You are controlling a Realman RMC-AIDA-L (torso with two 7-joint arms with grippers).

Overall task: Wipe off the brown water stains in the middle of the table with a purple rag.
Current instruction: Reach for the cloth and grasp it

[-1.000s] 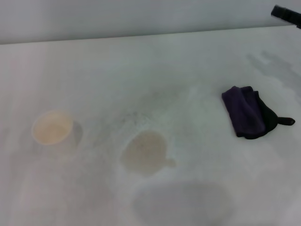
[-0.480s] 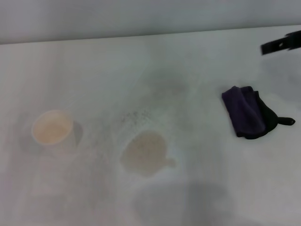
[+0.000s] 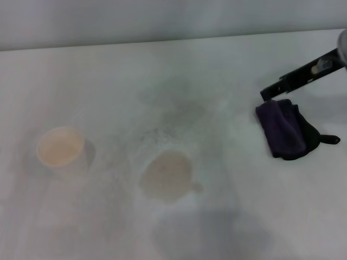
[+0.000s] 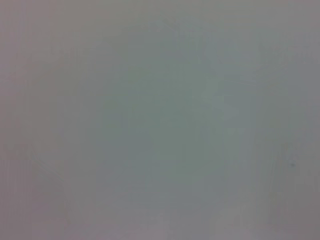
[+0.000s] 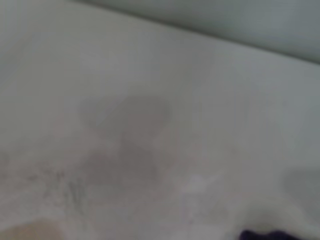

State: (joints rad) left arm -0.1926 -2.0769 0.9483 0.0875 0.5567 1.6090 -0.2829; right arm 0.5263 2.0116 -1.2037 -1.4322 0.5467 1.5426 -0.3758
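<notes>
Nothing is wiped yet: the brown water stains (image 3: 166,176) sit mid-tabletop (image 3: 162,70), unwiped. The purple rag (image 3: 286,130) lies near the right edge, the right tool (image 3: 267,93) just above it, grip state indiscernible.

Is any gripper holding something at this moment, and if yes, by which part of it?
Nothing is held. The right gripper is above the far end of the purple rag, which lies on the table. The left gripper is not visible.
</notes>
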